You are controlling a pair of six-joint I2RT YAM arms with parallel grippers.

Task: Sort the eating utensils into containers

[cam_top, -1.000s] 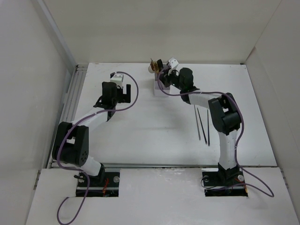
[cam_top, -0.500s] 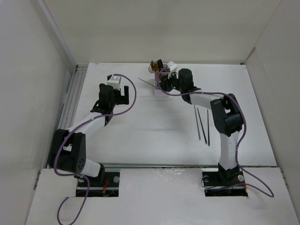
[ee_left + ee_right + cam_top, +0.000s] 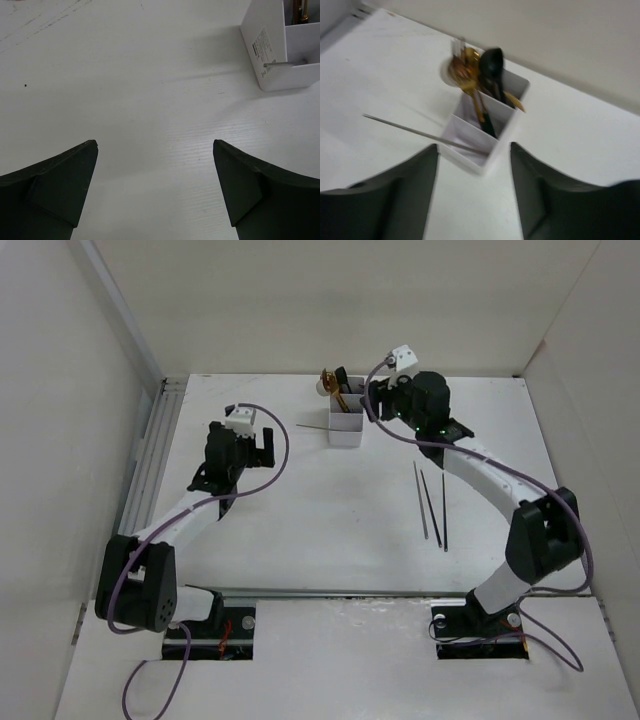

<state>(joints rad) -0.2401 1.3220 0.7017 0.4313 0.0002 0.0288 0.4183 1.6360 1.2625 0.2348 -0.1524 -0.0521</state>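
Observation:
The white organiser (image 3: 346, 427) stands at the back middle of the table. Its far compartments hold gold spoons (image 3: 461, 71), a black spoon (image 3: 491, 61) and a black-handled fork (image 3: 486, 123). One thin chopstick (image 3: 410, 129) leans out of the near compartment towards the left, also visible from above (image 3: 312, 426). My right gripper (image 3: 474, 146) hangs open just right of and above the organiser (image 3: 472, 159), nothing between its fingers. Three dark chopsticks (image 3: 432, 502) lie on the table at the right. My left gripper (image 3: 155, 145) is open over bare table, left of the organiser (image 3: 272, 52).
Walls enclose the table on the left, back and right. A metal rail (image 3: 150, 455) runs along the left edge. The left arm (image 3: 190, 502) stretches over the left half of the table and the right arm (image 3: 490, 475) arcs over the right half, above the loose chopsticks.
My right gripper has opened, leaving a chopstick leaning in the near compartment, and has drawn back to the right. The left gripper has shifted slightly to the left.

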